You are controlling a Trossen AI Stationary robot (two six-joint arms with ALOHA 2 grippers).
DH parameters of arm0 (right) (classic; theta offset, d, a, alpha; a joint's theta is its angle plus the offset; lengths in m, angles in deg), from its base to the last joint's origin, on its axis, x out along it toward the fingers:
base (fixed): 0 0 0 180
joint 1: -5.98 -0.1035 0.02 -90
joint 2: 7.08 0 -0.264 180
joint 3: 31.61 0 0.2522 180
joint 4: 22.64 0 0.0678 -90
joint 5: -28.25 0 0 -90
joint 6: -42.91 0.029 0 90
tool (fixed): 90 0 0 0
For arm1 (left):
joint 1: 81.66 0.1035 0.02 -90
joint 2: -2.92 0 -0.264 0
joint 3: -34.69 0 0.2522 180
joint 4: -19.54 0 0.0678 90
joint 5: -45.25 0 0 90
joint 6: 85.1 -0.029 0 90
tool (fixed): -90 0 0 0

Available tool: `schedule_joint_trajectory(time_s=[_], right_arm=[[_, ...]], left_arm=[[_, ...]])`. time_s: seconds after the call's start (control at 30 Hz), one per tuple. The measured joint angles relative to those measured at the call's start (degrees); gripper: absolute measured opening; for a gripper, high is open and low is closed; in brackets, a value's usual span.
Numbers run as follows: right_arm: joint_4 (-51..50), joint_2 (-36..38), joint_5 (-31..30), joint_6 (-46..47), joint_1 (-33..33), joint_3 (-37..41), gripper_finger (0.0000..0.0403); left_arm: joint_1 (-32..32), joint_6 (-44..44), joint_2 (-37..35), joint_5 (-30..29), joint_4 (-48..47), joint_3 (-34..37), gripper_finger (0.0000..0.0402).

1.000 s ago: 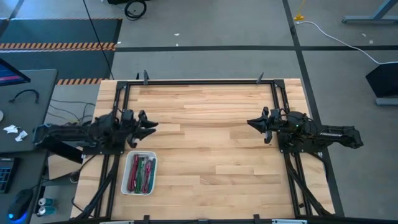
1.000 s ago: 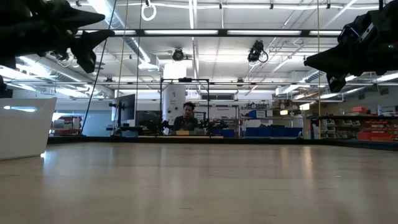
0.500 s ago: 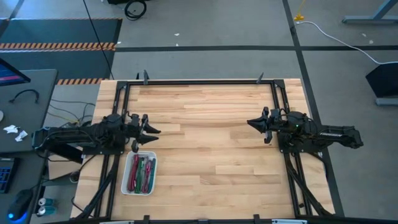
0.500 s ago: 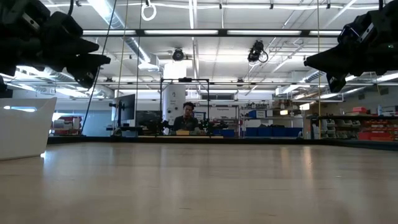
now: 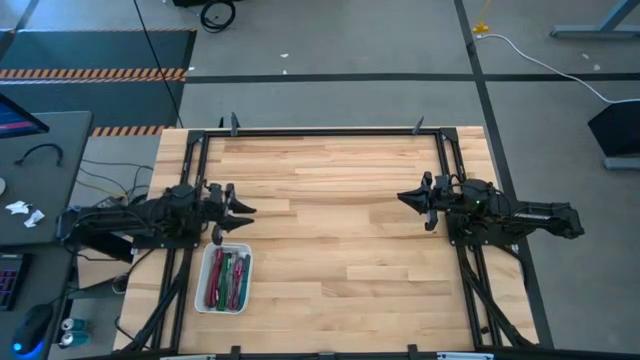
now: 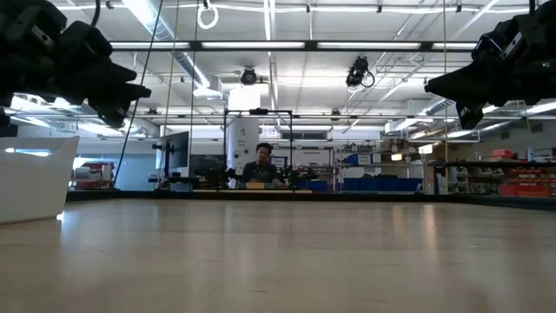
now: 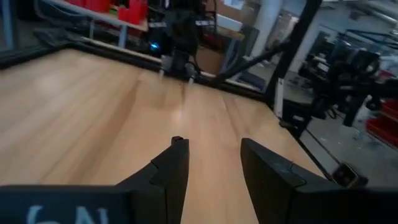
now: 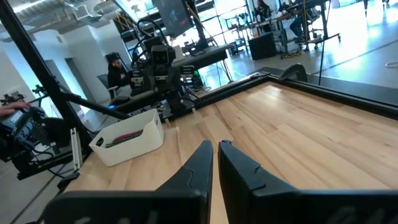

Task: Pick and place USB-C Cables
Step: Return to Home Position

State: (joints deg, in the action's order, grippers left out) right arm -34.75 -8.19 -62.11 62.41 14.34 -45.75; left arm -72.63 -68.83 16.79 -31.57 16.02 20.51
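Observation:
The USB-C cables [image 5: 228, 278] lie as green and magenta bundles inside the white tray [image 5: 205, 290] near the table's left near corner; the right wrist view shows the tray [image 8: 134, 146] with the cables [image 8: 124, 134] just over its rim. My left gripper [image 5: 243, 207] hovers open above the table just beyond the tray's far end, and its own view shows its spread fingers [image 7: 213, 143] over bare wood. In the low view it hangs high [image 6: 130, 94] beside the tray wall [image 6: 35, 178]. My right gripper [image 5: 402, 197] waits shut at the table's right side, raised [image 6: 434, 87], fingers together [image 8: 215, 146].
The wooden table top [image 5: 330, 230] between the two arms is bare. A black frame [image 5: 320, 131] runs along the far edge and both sides. A person [image 6: 259, 165] sits at a bench far behind the table. A desk with a keyboard [image 5: 10, 275] stands left of the table.
My left gripper has come down and shifted slightly toward the near edge, ending just beyond the tray's far end; most of the drop came in the first half second. It has stayed open. The tray and cables have not moved.

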Motion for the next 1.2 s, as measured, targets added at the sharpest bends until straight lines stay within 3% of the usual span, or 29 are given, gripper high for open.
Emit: schedule_joint_trajectory(time_s=[0.1,0.33,0.5,0.67,0.9,1.2], right_arm=[[0.05,0.00,-0.02,-0.01,0.01,0.00,0.0031],[0.06,-0.02,-0.04,-0.01,0.00,0.00,0.0031],[0.13,0.00,-0.02,0.01,0.00,0.00,0.0031],[0.14,-0.01,-0.03,0.01,0.01,0.00,0.0031],[0.16,0.00,-0.02,-0.01,0.02,0.00,0.0031],[0.17,-0.01,-0.02,0.00,0.01,0.00,0.0031]], left_arm=[[-0.06,0.03,-5.20,-1.26,-6.65,-0.04,0.0151],[-3.29,-1.74,-13.83,-5.59,-7.61,-0.03,0.0151],[-9.16,-4.98,-13.75,-13.76,-9.31,-0.04,0.0151],[-12.56,-5.28,-13.80,-13.60,-9.32,-0.02,0.0151],[-14.18,-15.10,-13.79,-13.63,-9.44,-0.02,0.0150],[-14.18,-15.43,-13.80,-14.36,-4.42,0.04,0.0151]])
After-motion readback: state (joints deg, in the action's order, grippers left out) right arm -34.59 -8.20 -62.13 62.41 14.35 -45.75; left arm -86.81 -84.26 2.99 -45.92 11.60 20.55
